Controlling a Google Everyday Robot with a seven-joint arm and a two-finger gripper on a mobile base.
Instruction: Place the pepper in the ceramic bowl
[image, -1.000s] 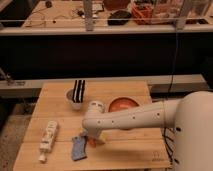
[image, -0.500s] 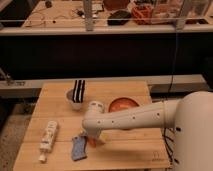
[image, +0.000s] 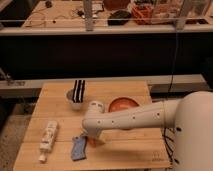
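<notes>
The wide orange-terracotta ceramic bowl sits on the wooden table, right of centre and partly behind my white arm. My arm reaches in from the right, and the gripper hangs low over the table's front middle, left of and nearer than the bowl. A small orange bit, the pepper, shows at the gripper's lower end, just right of the blue-grey cloth. I cannot tell whether the pepper is held or lying on the table.
A small grey-white bowl with black-and-white striped items stands at the back left. The white cup-like shape next to the orange bowl is my arm's wrist. A white bottle lies at the front left. A dark shelf unit stands behind the table.
</notes>
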